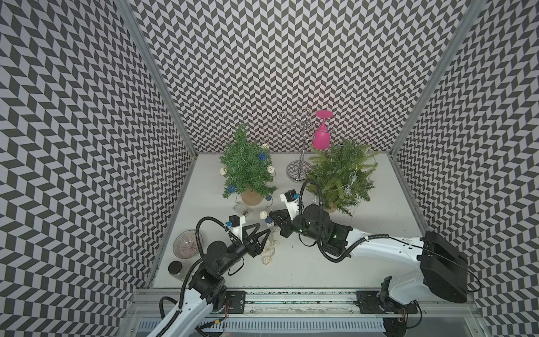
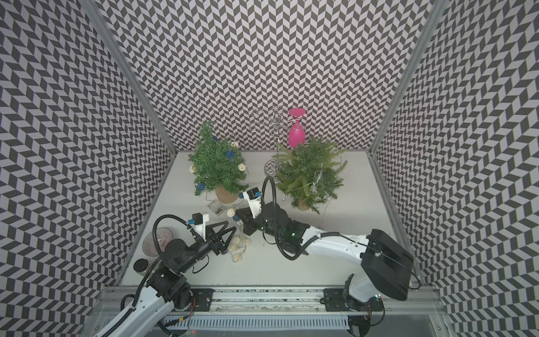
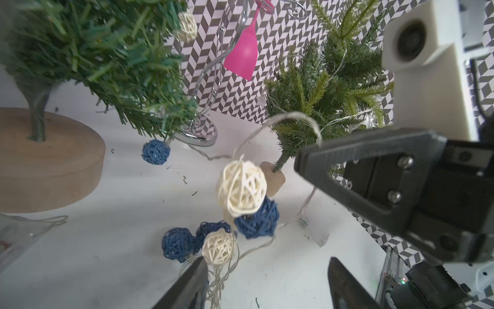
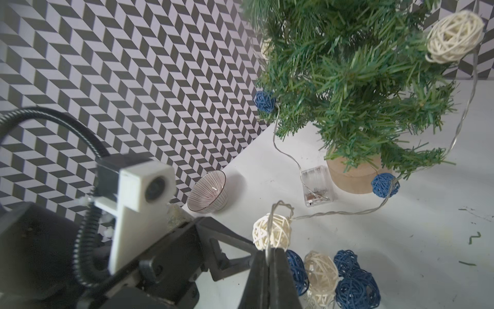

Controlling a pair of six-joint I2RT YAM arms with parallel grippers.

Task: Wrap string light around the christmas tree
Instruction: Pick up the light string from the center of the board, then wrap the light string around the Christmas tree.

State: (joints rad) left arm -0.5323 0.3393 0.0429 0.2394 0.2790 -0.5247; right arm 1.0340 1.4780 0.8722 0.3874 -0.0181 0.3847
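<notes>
In a top view the string light (image 1: 263, 214) trails from the christmas tree (image 1: 248, 167) toward the robot, its loose end heaped on the surface (image 1: 306, 262). The right fingers (image 1: 275, 218) pinch the wire just short of the tree's base. The left fingers (image 1: 262, 235) are spread wide over the heap, holding nothing. A bowl (image 1: 186, 243), well clear of the tree, looks empty.

In the left wrist view a white ball (image 3: 242, 187) hangs from the pinched wire.

In the right wrist view the wire runs lengthwise from the closed fingers past a blue ball (image 4: 385, 184) at the tree's base. The tree is at the back left, so the right arm reaches across to it.
</notes>
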